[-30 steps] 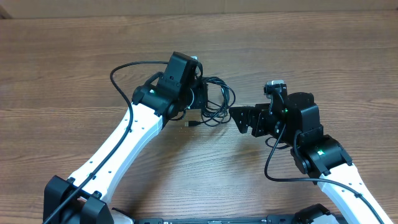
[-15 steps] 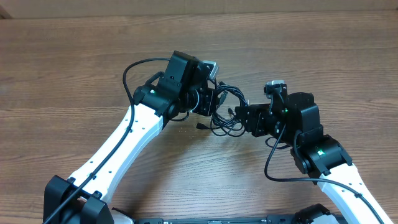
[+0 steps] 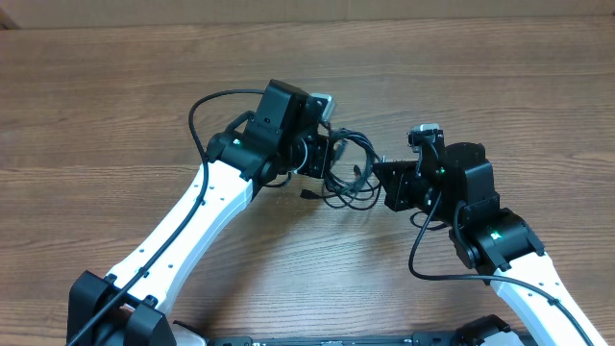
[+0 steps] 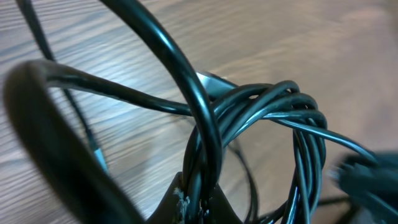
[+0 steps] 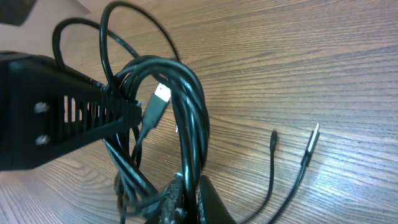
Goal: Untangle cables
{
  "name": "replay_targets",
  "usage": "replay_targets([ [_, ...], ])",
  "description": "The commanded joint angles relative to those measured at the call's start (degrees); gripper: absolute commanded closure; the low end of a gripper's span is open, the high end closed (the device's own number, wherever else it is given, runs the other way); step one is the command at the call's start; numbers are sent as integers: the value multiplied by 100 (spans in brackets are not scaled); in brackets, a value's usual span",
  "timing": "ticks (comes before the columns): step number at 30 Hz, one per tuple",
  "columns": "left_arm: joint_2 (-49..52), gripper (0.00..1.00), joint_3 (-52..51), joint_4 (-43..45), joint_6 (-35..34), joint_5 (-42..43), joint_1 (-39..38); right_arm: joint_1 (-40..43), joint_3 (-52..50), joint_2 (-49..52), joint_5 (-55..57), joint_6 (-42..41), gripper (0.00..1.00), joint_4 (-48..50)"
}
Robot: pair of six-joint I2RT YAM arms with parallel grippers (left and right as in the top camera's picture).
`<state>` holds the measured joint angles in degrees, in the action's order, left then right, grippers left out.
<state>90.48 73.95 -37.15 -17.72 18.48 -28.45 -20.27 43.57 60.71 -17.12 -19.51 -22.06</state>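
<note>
Black cables (image 3: 352, 173) bunched up in the middle of the table (image 3: 144, 96), clamped from both sides

Looks like a tight coil of thin glossy strands with a few loose loops sticking out; pinched on one side by the closed left gripper (image 3: 330, 159), on the other by the closed right gripper (image 3: 378, 176); got a silver-tipped plug (image 5: 161, 94) poking from the coil; two thin loose ends (image 5: 309, 144) hanging above the wood
</note>
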Motion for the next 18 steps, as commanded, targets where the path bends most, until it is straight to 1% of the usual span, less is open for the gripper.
replay_targets([
  [1,28,96,2,-179,-1198,-1388,46,9,107,-46,37,7,96,31],
  [3,28,96,2,-304,-1620,-1781,48,9,107,-46,37,7,96,31],
  [5,28,96,2,-350,-1764,-1895,46,9,107,-46,39,7,96,31],
  [12,28,96,2,-352,-1777,-1891,46,9,107,-46,39,7,96,31],
  [13,28,96,2,-350,-1738,-1880,46,9,107,-46,42,7,83,31],
  [14,28,96,2,-343,-1650,-1838,46,9,107,-46,39,7,61,33],
  [15,28,96,2,-310,-1381,-1668,46,9,107,-46,42,7,18,31],
  [16,28,96,2,-254,-1032,-1410,46,9,107,-46,55,7,8,31],
  [17,28,96,2,-203,-776,-1207,46,9,107,-46,55,7,1,31],
  [18,28,96,2,-151,-533,-970,46,9,107,-46,57,7,0,31],
])
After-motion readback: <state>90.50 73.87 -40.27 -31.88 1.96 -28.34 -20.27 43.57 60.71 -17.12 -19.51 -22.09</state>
